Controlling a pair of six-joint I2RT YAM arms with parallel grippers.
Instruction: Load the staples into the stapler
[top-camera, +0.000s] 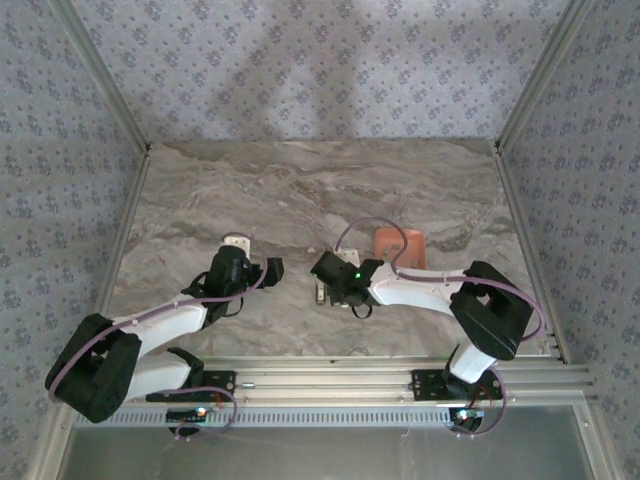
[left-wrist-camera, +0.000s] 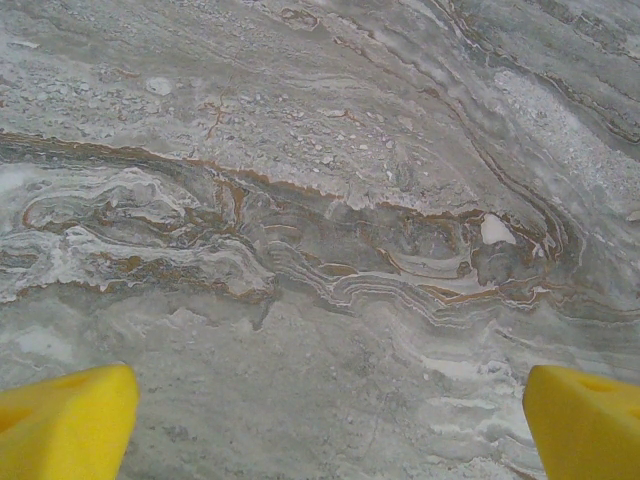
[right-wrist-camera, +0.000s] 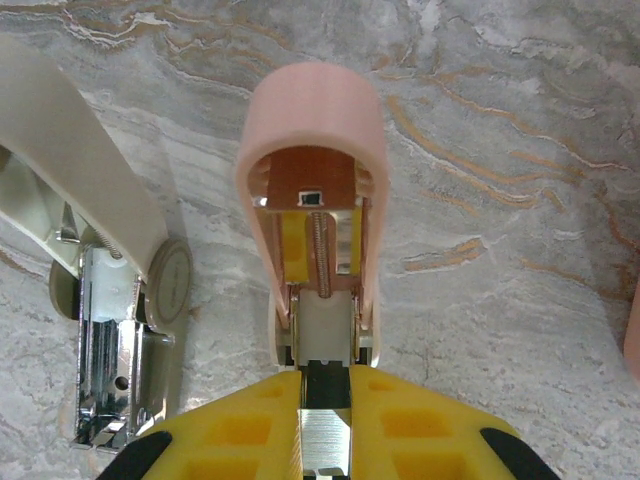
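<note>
In the right wrist view my right gripper is shut on a short ribbed grey strip of staples, pinched between its yellow fingers. Directly beneath the strip lies a pink stapler with its lid swung open, so its spring and empty magazine channel are exposed. The strip's front end sits near the stapler's hinge. From above, the right gripper is at mid-table. My left gripper stands wide open over bare marble, and nothing lies between its yellow fingertips.
A second, cream stapler lies opened out just left of the pink one, its chrome magazine showing. The salmon-orange tray sits behind the right arm. Patterned walls enclose the marble table.
</note>
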